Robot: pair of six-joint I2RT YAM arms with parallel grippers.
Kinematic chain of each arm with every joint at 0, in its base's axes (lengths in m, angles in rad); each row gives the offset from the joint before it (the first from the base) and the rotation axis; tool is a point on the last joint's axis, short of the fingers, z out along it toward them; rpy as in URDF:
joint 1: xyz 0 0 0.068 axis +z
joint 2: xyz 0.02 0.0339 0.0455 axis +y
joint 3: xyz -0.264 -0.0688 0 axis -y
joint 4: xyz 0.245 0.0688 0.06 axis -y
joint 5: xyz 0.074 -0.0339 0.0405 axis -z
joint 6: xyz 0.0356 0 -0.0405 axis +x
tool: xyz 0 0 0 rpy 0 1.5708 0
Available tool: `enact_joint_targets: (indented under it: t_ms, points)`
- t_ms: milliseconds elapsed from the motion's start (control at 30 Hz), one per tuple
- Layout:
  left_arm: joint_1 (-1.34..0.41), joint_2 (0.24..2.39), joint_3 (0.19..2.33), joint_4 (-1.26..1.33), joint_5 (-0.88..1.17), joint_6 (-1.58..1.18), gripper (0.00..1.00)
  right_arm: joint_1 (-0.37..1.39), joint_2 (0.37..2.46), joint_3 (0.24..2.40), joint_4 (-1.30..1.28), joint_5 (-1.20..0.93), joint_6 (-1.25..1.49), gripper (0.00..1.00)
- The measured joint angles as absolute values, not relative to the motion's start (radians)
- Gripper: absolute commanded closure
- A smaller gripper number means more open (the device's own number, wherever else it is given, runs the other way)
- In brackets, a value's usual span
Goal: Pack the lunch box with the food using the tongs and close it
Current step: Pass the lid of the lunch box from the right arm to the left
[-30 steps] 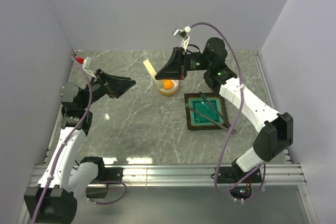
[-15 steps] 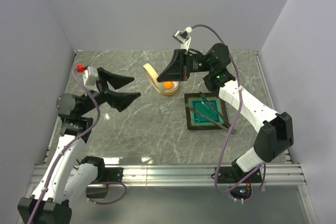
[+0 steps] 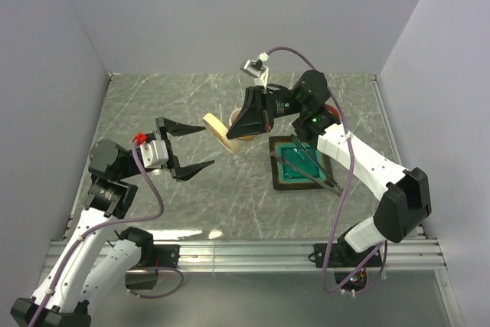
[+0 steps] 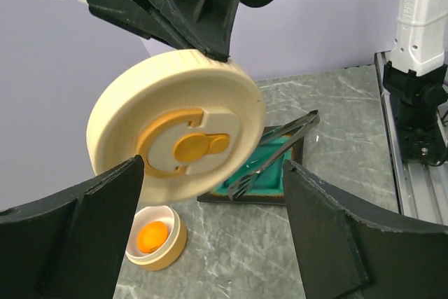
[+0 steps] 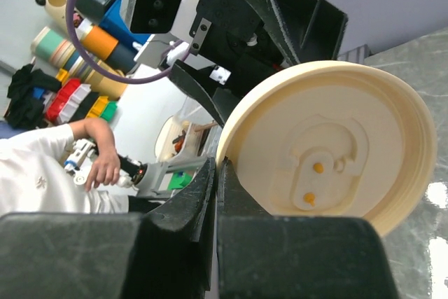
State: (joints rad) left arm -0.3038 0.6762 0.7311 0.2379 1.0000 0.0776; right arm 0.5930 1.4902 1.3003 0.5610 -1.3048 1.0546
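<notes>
My right gripper [image 3: 233,132] is shut on the rim of the lunch box's round cream lid [image 3: 217,131], holding it on edge in the air. The lid [image 4: 175,134] shows its yellow-centred face in the left wrist view and its plain inner face [image 5: 329,145] in the right wrist view. My left gripper [image 3: 207,144] stands open just short of the lid, empty. Below sits the open lunch box [image 4: 155,237] with the round orange food piece [image 4: 152,236] inside. The silver tongs [image 3: 312,163] lie across the teal tray [image 3: 292,172].
The dark-framed tray [image 4: 262,185] sits to the right of the box with the tongs' tips [image 4: 241,185] over its edge. Grey walls close the left, back and right. A metal rail [image 3: 245,252] runs along the near edge.
My left arm moved a little toward the near side and right and turned its open jaws toward the lid. My right gripper carried the lid a little toward the near side.
</notes>
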Motion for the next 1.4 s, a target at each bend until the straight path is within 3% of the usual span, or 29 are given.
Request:
enact_joint_targets:
  t_ms: [700, 1400]
  points:
    - [-0.387, 0.714, 0.743, 0.185, 0.899, 0.184, 0.17, 0.617, 1.476, 1.236, 0.67, -1.257, 1.181, 1.0]
    - [-0.414, 0.678, 0.805, -0.022, 0.908, 0.355, 0.47, 0.609, 1.477, 1.295, 0.529, -1.276, 1.056, 1.0]
